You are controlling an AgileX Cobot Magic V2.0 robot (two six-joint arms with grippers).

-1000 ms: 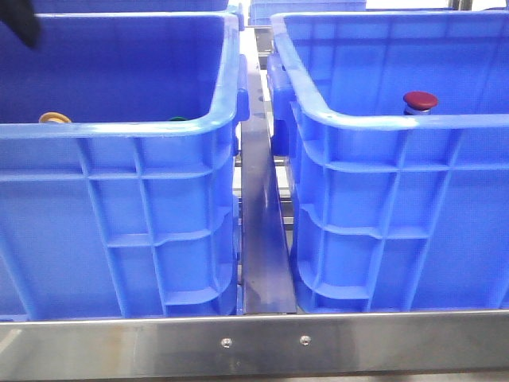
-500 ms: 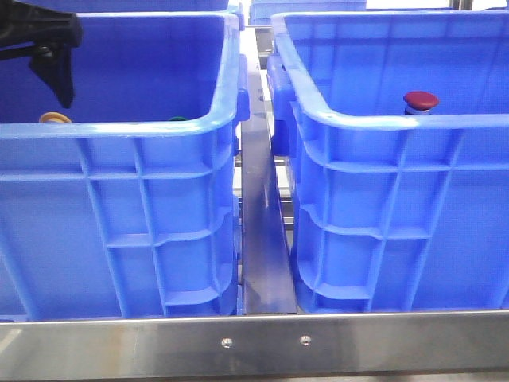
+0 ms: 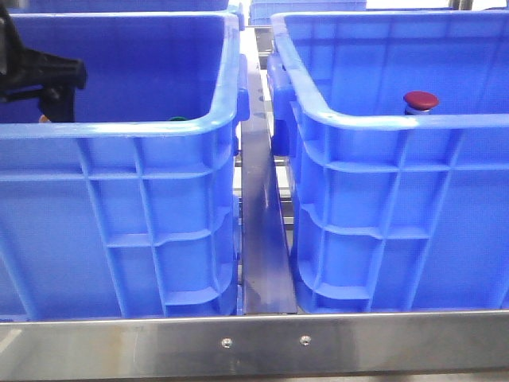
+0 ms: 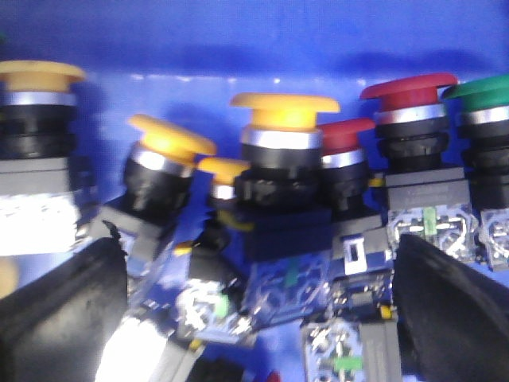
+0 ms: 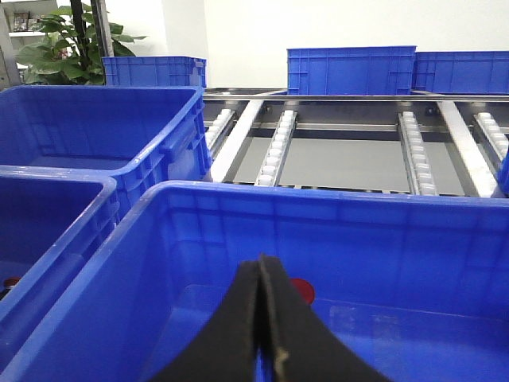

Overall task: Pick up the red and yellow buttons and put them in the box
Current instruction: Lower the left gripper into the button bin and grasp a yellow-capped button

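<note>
In the left wrist view, several yellow buttons (image 4: 284, 107) and red buttons (image 4: 409, 87) stand packed together on a blue crate floor. My left gripper (image 4: 256, 267) is open just over them, one black finger on each side and nothing held. In the front view, the left gripper (image 3: 56, 99) is inside the left crate (image 3: 119, 127) near its far left wall. One red button (image 3: 420, 101) stands alone in the right box (image 3: 398, 121). My right gripper (image 5: 261, 267) is shut and empty above that box, with the red button (image 5: 304, 290) just behind its tips.
A green button (image 4: 481, 87) stands at the end of the row, and its cap shows over the left crate's rim (image 3: 176, 119). A steel rail (image 3: 262, 239) runs between the two crates. More blue crates (image 5: 350, 70) and roller tracks (image 5: 274, 151) lie behind.
The left gripper has come down and to the right into the left crate. It now covers the yellow button that showed at the rim. The right side has not moved.
</note>
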